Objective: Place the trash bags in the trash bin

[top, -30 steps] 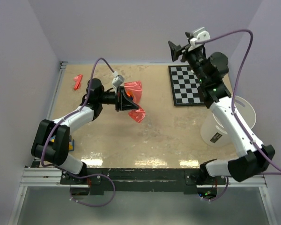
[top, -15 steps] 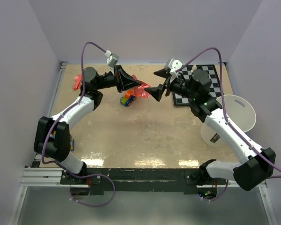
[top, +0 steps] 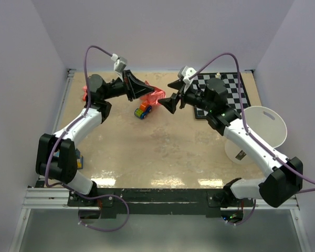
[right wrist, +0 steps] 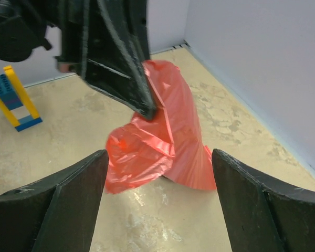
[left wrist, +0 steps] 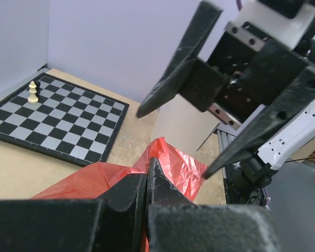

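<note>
Counted: one red trash bag point(top: 154, 97), one white trash bin point(top: 270, 126), one checkerboard point(top: 232, 89), one small toy car point(top: 143, 111) — and one blue-and-yellow block point(right wrist: 4, 86).

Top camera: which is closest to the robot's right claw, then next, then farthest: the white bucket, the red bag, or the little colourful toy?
1. Red bag: just in front of the right gripper, toward the other arm.
2. Little colourful toy: on the table, just past the bag.
3. White bucket: far off at the table's right edge, behind that arm.

Checkerboard point(top: 240, 89), bin point(top: 268, 126), toy point(top: 143, 111) on table point(top: 163, 152)
</note>
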Tool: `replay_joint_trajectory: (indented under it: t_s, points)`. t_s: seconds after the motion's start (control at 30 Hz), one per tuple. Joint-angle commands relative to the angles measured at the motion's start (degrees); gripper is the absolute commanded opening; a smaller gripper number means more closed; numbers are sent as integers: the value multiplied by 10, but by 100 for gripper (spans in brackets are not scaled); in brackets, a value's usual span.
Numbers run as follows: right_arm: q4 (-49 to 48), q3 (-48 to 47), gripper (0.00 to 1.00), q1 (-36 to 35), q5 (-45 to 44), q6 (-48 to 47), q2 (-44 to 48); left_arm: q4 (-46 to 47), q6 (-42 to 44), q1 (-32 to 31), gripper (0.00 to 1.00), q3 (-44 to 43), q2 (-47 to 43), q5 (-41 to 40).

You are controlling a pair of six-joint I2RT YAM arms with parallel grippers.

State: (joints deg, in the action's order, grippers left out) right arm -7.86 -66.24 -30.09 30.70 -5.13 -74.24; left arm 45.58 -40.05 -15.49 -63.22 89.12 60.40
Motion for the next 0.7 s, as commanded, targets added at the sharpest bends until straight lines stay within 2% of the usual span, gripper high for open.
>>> replay_joint_trajectory:
  t_s: [0.0,0.1,0.2,0.37,0.43,0.5,0.6,0.63,0.67]
  points:
    - [-44,-4,83,-1,-54,30,-18,28,-19,4,0,2,-33,-5]
    - [-58,-7,80,-1,-59,40,-30,29,-21,4,0,6,-37,-6]
    - [-74,-6,68,-1,-47,48,-35,37,-28,5,0,13,-37,-8]
    - [-71,-6,37,-1,-33,41,-35,43,-43,12,0,27,-40,-11]
    - [-52,-8,19,-1,-32,13,-32,43,-47,18,0,30,-43,-12]
    - [-37,-6,10,-1,-41,-15,-27,42,-54,26,0,34,-46,-13]
    - [-26,-5,9,-1,-48,-34,-21,42,-59,35,0,40,-50,-12]
    - [-26,-5,14,-1,-49,-33,-22,43,-61,38,0,42,-51,-12]
    - [-28,-6,24,-1,-47,-28,-23,43,-63,40,0,45,-53,-13]
